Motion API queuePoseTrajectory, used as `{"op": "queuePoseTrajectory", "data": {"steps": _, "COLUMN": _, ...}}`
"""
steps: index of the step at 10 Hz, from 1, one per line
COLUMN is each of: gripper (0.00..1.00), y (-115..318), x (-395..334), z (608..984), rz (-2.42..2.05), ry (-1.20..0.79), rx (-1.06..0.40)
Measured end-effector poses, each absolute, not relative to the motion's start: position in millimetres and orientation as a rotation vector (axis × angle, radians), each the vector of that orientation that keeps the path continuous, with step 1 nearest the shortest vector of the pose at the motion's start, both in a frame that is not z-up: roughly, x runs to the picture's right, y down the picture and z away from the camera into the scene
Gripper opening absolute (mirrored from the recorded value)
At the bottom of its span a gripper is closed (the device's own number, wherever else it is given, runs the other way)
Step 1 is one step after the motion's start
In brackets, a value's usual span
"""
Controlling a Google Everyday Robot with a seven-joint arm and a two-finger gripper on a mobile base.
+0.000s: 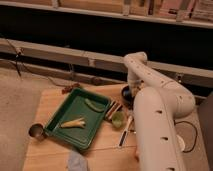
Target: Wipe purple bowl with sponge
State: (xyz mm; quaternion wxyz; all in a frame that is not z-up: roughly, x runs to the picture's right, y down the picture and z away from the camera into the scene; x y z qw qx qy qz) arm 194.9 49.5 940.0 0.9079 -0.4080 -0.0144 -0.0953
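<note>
it looks like a robot lab or test room rather than a home. a plain wooden table (55, 100) stands on a bare grey floor (20, 105) and carries a green tray (57, 125), with a small metal cup (36, 131) at the tray's 8 o'clock. at 12 o'clock a long grey ledge (60, 52) runs along a dark wall, with loose cables (17, 62) hanging near it. a white arm (145, 72) bends down at the table's 2 o'clock corner, and its gripper (129, 92) sits low there.
</note>
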Motion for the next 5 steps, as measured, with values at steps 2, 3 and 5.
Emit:
{"op": "queuePoseTrajectory", "data": {"steps": 2, "gripper": 0.00, "y": 54.9, "x": 185.8, "z": 922.1, "rz": -0.210, "ry": -0.076, "rx": -0.847}}
{"op": "queuePoseTrajectory", "data": {"steps": 3, "gripper": 0.00, "y": 58.6, "x": 184.4, "z": 911.3, "rz": -0.210, "ry": -0.088, "rx": -0.851}}
{"op": "queuePoseTrajectory", "data": {"steps": 5, "gripper": 0.00, "y": 64.7, "x": 191.0, "z": 898.4, "rz": -0.175, "ry": -0.078, "rx": -0.867}}
